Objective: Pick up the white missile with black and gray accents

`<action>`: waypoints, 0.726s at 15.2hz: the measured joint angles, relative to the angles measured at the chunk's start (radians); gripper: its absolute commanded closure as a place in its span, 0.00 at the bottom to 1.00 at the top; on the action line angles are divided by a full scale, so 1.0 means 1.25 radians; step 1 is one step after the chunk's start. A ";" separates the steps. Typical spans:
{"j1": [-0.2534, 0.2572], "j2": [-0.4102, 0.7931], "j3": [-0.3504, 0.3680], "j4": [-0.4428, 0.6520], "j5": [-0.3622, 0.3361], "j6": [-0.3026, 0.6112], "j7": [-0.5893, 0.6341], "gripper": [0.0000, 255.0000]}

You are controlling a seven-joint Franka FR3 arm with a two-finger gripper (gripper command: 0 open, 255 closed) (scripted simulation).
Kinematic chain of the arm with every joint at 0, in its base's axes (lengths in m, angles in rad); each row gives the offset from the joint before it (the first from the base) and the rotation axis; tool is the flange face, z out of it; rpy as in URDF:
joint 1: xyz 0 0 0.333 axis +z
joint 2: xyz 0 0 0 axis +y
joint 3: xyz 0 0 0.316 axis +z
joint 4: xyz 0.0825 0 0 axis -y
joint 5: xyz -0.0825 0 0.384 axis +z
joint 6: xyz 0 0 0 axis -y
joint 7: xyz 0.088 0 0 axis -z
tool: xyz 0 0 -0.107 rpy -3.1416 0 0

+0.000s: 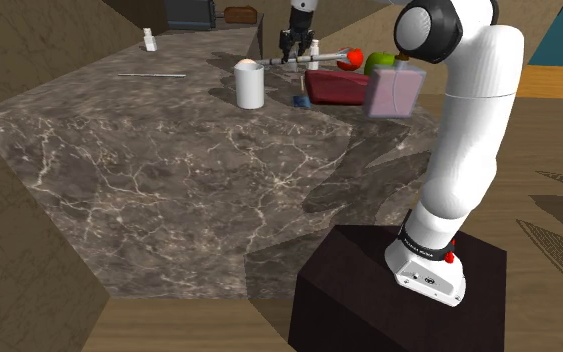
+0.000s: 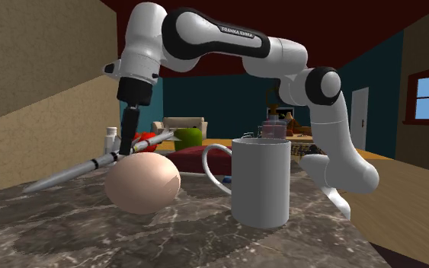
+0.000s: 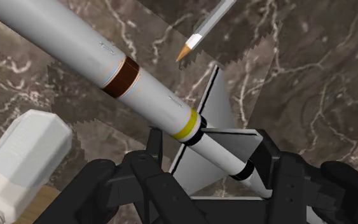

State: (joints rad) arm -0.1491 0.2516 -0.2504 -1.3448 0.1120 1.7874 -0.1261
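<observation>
The missile (image 3: 107, 60) is a long white-grey tube with a brown band, a yellow ring and grey fins edged in black. My black gripper (image 3: 209, 149) is shut on its tail end, the fingers (image 3: 153, 147) clasping it at the fins. In the second exterior view the missile (image 2: 75, 171) hangs tilted from the gripper (image 2: 129, 148), nose down near the marble top and tail raised. The shoulder view has the gripper (image 1: 294, 50) and missile (image 1: 314, 55) at the table's far side.
A white mug (image 1: 250, 85) and a pale egg (image 2: 142, 183) stand close by. A dark red slab (image 1: 337, 88), green apple (image 1: 377, 62) and pink box (image 1: 394, 92) lie toward the arm. A pencil (image 3: 206, 25) and a white bottle (image 3: 18, 159) lie under the hand.
</observation>
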 measured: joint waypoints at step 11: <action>-0.018 0.058 -0.004 0.194 0.014 -0.145 0.002 1.00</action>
State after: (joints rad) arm -0.1711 0.3246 -0.2552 -1.1018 0.1294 1.6061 -0.1232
